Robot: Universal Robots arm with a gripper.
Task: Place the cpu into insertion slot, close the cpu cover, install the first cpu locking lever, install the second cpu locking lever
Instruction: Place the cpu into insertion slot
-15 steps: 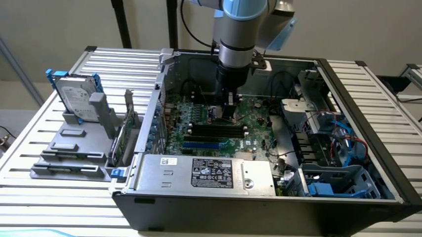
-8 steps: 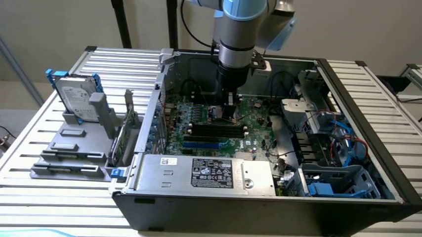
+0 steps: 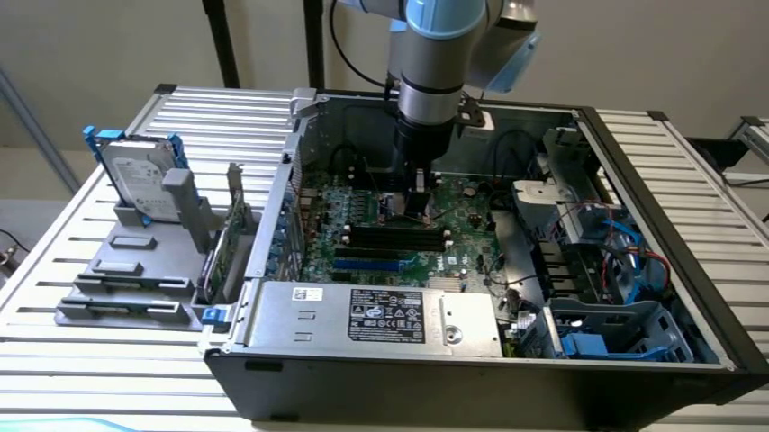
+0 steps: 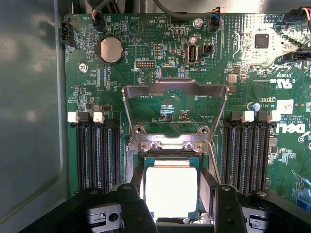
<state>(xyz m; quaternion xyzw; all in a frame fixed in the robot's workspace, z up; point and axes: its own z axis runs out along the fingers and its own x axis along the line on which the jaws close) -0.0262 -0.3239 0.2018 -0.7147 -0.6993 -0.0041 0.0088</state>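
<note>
cpu [image 4: 171,191] lying flat in the insertion slot [image 4: 167,155], gripper [image 4: 173,177] over the slot with its fingers spread either side of the chip, cpu cover [image 4: 175,89] tilted up open at the slot's edge, green motherboard [image 4: 146,39] around the slot, open computer case [image 3: 481,378] on slatted metal table [image 3: 96,360], pale wall [image 3: 96,45]

Quick tally: one cpu [image 4: 171,189], one insertion slot [image 4: 165,155], one cpu cover [image 4: 176,90] and one coin battery [image 4: 110,49] are counted. Two banks of memory slots [image 4: 97,150] are seen, but the slots per bank can't be told. One hard drive [image 3: 139,180], one power-supply box [image 3: 378,317] and one PC case [image 3: 481,387] are also counted
</note>
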